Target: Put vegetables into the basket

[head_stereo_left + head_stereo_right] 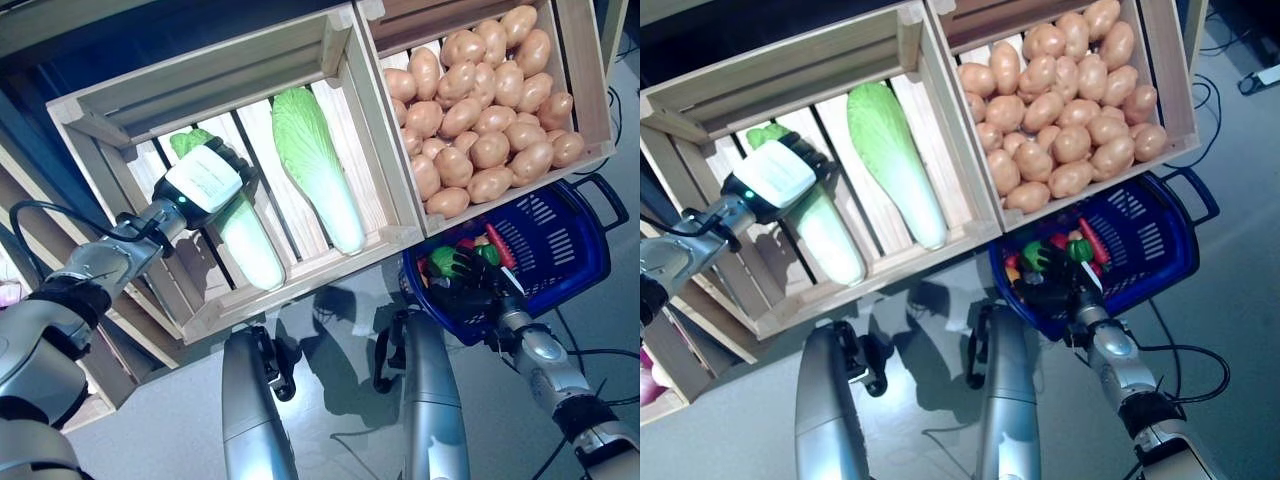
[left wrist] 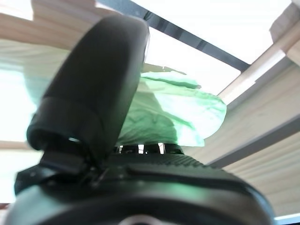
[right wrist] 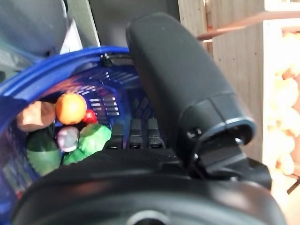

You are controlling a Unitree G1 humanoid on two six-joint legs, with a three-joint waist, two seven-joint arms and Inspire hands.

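Observation:
My left hand point(image 1: 205, 180) reaches into the left wooden crate point(image 1: 120, 110) and lies over the leafy end of a pale green napa cabbage point(image 1: 250, 250), with its fingers still spread. The cabbage rests on the crate's slats; its green leaves show past the thumb in the left wrist view point(image 2: 187, 112). A second cabbage point(image 1: 315, 170) lies beside it. The blue basket point(image 1: 570, 250) stands on the floor at the right and holds green, red and orange vegetables point(image 3: 70, 108). My right hand point(image 1: 465, 285) waits over the vegetables in the basket, fingers straight.
A second wooden crate point(image 1: 590, 90) full of potatoes sits just above the basket and overhangs its far side. The wooden stand's frame point(image 1: 190, 300) runs down at the left. Grey floor point(image 1: 330, 400) lies below the crates.

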